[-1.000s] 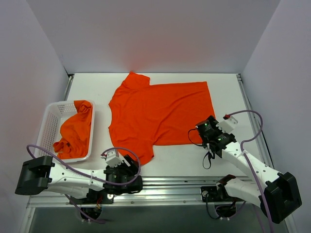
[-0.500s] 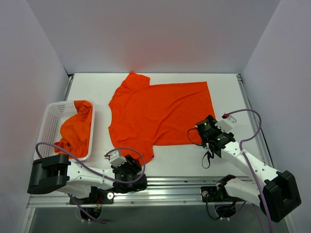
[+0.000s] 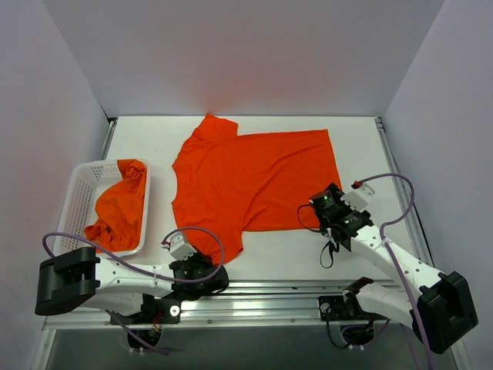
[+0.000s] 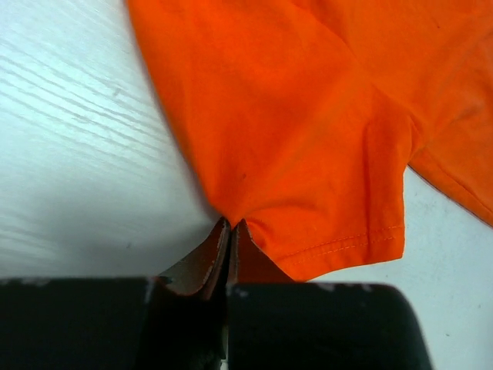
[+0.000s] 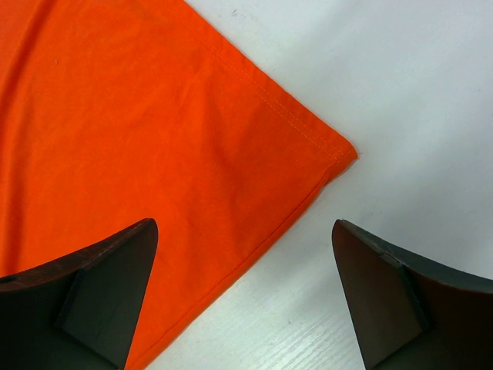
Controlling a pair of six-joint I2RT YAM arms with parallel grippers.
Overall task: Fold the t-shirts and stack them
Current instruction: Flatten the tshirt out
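One orange-red t-shirt (image 3: 254, 181) lies spread flat on the white table, collar to the left and hem to the right. My left gripper (image 3: 216, 262) is at its near sleeve. In the left wrist view the jaws (image 4: 231, 227) are pressed together on the sleeve's edge (image 4: 308, 139), and the fabric puckers toward the tips. My right gripper (image 3: 320, 206) hovers open over the near hem corner. In the right wrist view that corner (image 5: 192, 131) lies beyond the tip of the right-hand finger of the right gripper (image 5: 245, 227). A second t-shirt (image 3: 119, 212) is bunched in the basket.
A white perforated basket (image 3: 85, 173) stands at the left of the table. Bare white tabletop (image 3: 277, 254) lies between the shirt and the metal rail (image 3: 285, 289) at the near edge. Grey walls close in the left, back and right.
My left gripper has gone from open to shut on the near sleeve edge, and its arm shifted slightly at the near edge. The right arm has hardly moved.
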